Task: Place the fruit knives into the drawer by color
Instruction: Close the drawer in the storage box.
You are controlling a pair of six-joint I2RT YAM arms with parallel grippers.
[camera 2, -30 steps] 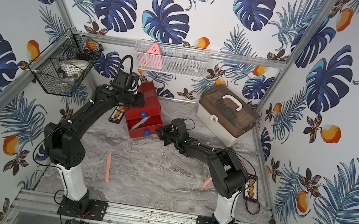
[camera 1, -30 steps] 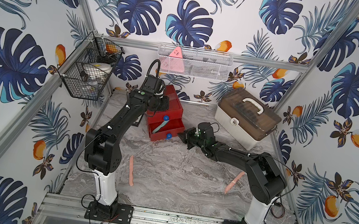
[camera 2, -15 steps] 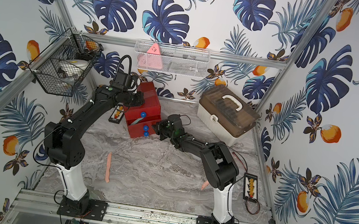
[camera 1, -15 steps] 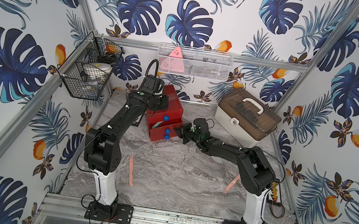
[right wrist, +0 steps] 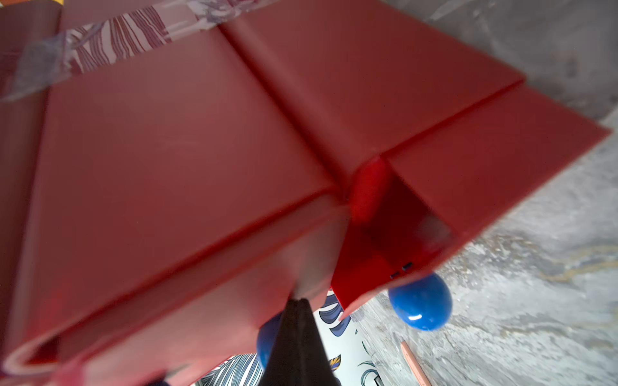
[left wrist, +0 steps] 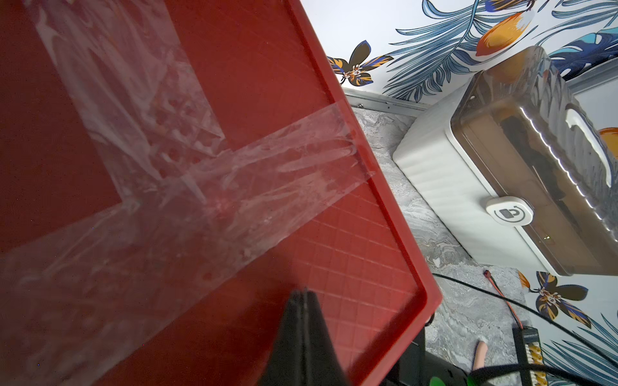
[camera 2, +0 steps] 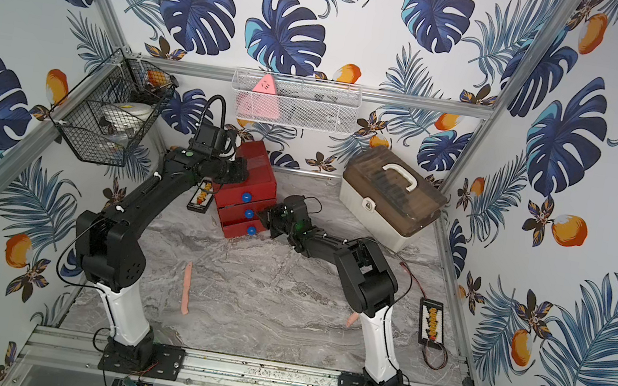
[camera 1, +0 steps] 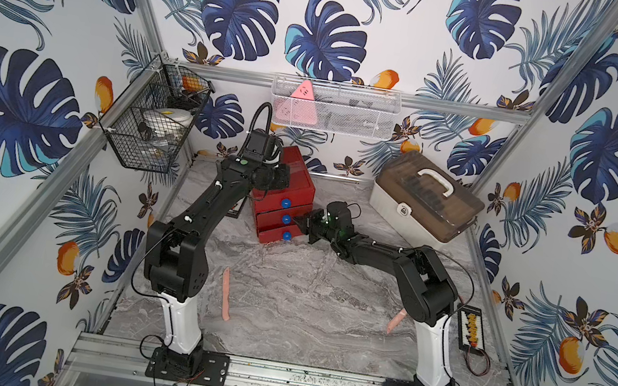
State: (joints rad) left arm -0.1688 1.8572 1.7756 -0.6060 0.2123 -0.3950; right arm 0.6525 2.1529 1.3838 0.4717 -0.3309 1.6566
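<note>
The red drawer (camera 1: pixel 292 183) (camera 2: pixel 256 173) stands at the back left, all three blue-knobbed fronts pushed in or nearly so. The lowest front (right wrist: pixel 468 173) sticks out a little. My left gripper (camera 1: pixel 283 180) (left wrist: pixel 304 293) is shut and rests on the chest's taped top (left wrist: pixel 234 100). My right gripper (camera 1: pixel 299 221) (camera 2: pixel 263 216) (right wrist: pixel 298 300) is shut, its tip against the middle front beside its knob (camera 1: pixel 286 219). Two salmon pink fruit knives lie on the table: one (camera 1: pixel 227 294) (camera 2: pixel 186 288) near the left arm, one (camera 1: pixel 396 322) (camera 2: pixel 351 319) by the right arm's base.
A beige case with a brown lid (camera 1: pixel 426 203) stands at the back right. A black wire basket (camera 1: pixel 155 125) hangs on the left wall, a white mesh basket (camera 1: pixel 334 108) on the back wall. A small black board with wires (camera 1: pixel 471 328) lies at the right edge.
The middle drawer stood open with a teal knife inside; my right gripper has moved left and pushed it in. The left arm has stayed on the chest's top.
</note>
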